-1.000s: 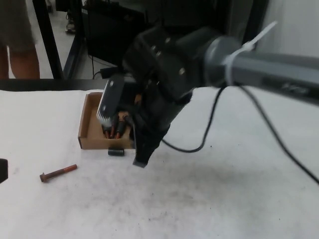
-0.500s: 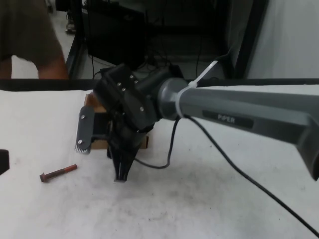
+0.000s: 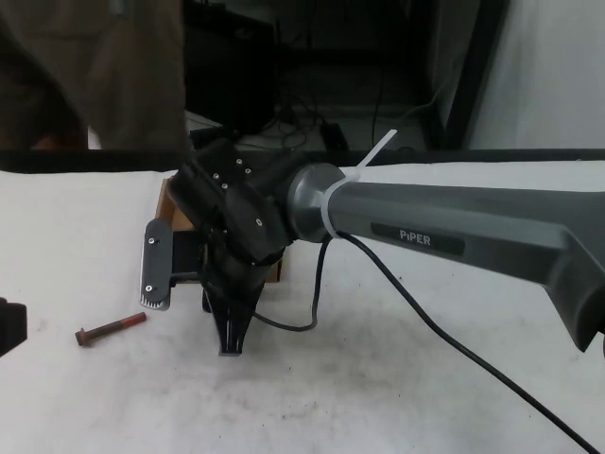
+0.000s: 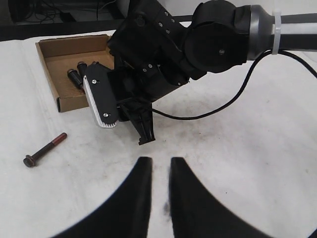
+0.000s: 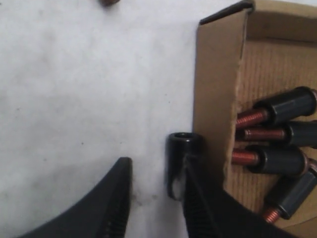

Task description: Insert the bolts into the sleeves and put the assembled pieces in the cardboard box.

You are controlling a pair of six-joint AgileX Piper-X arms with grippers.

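"White cloth covers the bench (image 3: 425, 378). Whose is the big grey arm?"

"The right arm (image 3: 454, 236), stretched across to the cardboard box (image 4: 64, 52) at the bench's far left."

"And the grippers?"

"The right gripper (image 5: 154, 168) points down just outside the box's near wall, fingers apart, clamping nothing. The left gripper (image 4: 159, 163) hangs over bare cloth nearer the camera, fingers narrowly apart, nothing between them."

"The parts?"

"At least four assembled pieces (image 5: 277, 134) lie in the box. One bare bolt (image 4: 44, 149) lies on the cloth, left of the box and nearer. A black sleeve (image 5: 179, 161) lies against the box's outer wall, between the right gripper's fingers and close to one; whether they touch, I cannot tell."
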